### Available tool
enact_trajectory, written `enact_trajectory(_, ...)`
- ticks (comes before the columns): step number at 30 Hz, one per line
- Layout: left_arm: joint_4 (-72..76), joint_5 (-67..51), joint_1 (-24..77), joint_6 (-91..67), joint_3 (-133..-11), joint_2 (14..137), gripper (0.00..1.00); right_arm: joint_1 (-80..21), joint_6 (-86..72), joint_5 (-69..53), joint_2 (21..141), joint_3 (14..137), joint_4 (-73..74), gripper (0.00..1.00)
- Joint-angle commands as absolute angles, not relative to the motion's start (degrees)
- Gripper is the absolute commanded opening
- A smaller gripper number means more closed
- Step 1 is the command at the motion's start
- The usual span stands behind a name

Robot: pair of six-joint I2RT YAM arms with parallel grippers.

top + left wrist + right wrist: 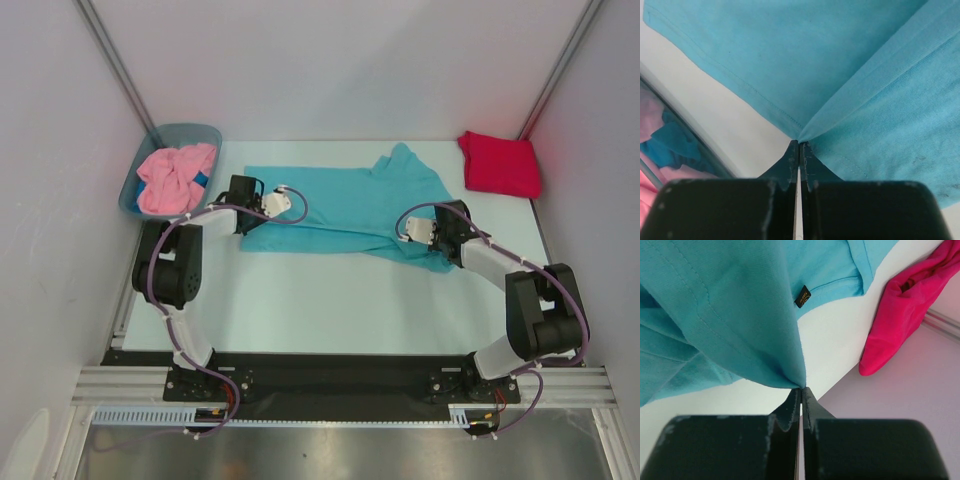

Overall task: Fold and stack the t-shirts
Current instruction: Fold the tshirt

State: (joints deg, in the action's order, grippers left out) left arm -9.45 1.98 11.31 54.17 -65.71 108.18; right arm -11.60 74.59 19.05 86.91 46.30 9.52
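At mid-worktop (pixel 300 300) the turquoise shirt (pixel 340 205) lies long from 9 to 3 o'clock, a ridge across its middle pinched tight by the left claw (pixel 799 145) at 9 and the right claw (pixel 801 390) toward 3.

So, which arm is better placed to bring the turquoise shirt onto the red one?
Probably right: the right gripper pinches the turquoise shirt nearer the red shirt; the left gripper holds the end by the tub.

Bright even light, soft shadows, wrist pics sharp
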Motion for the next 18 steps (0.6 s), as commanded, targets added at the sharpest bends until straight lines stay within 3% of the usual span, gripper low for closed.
enact_trajectory(1, -7.3, 4.0, 11.7, 55.6, -67.9, 108.7, 0.0, -11.2, 74.1, 20.2, 87.3, 48.3, 9.3, 0.0)
enact_trajectory(18, -6.8, 5.8, 11.7, 57.2, -68.1, 110.1, 0.0, -8.9, 75.7, 21.7, 88.9, 48.2, 6.2, 0.0)
